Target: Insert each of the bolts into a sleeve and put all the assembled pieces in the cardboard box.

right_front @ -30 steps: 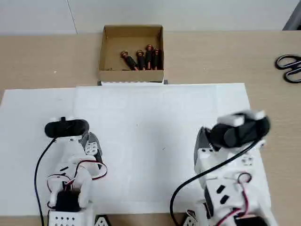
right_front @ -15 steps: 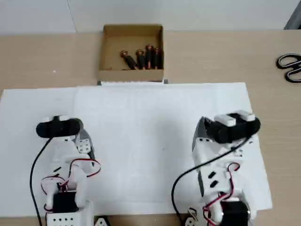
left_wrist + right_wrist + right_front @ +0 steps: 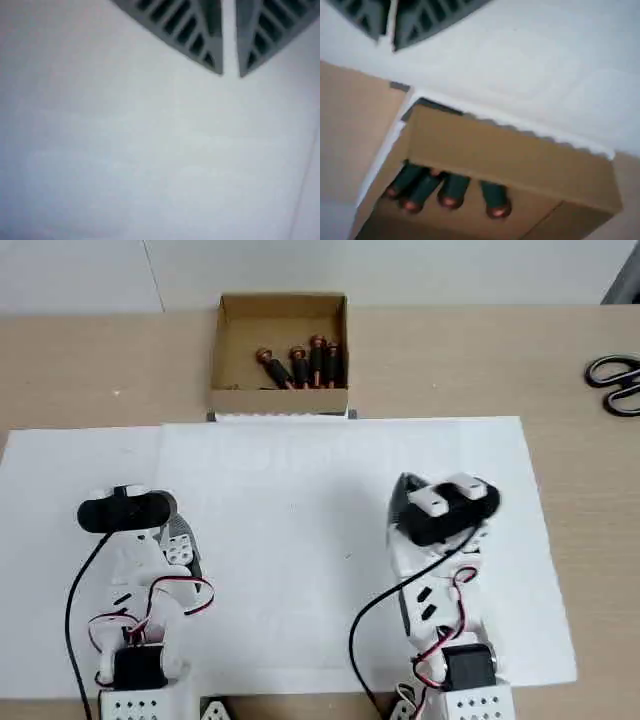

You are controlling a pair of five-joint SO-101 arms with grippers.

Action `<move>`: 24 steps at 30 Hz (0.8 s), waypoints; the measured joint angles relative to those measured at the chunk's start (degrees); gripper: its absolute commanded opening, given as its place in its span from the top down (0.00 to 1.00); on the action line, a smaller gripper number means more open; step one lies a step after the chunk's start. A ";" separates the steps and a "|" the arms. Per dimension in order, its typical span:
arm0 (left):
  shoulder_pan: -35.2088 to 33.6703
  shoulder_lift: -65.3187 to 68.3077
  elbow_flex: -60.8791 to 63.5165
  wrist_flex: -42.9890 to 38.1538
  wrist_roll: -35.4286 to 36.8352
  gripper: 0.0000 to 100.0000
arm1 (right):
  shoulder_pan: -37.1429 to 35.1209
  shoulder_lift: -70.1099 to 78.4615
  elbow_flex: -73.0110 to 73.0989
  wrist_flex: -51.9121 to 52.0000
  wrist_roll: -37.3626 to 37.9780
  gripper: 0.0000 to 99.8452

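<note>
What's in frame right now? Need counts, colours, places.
cardboard box: 1, brown, far side of the table, just past the paper's far edge
assembled pieces: 4, dark with copper-coloured ends, side by side inside the box
paper: white, one sheet or two overlapping (can't tell), covering the table under the arms
scissors: 1, black handles, on bare wood at the table's right edge
table: 1, light wood
left gripper: 1, grey fingers, shut on nothing, over the paper
right gripper: 1, grey fingers, shut on nothing, over the paper, facing the box
</note>
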 measured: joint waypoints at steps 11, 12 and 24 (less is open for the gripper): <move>0.00 0.00 0.00 1.23 0.00 1.00 | -1.41 0.00 0.00 16.00 -2.20 1.00; 0.00 0.00 0.00 1.23 0.00 1.00 | -1.41 0.00 0.00 17.58 -2.20 1.00; 0.00 0.00 0.00 1.23 0.00 1.00 | -1.41 0.00 0.00 24.09 -2.20 1.00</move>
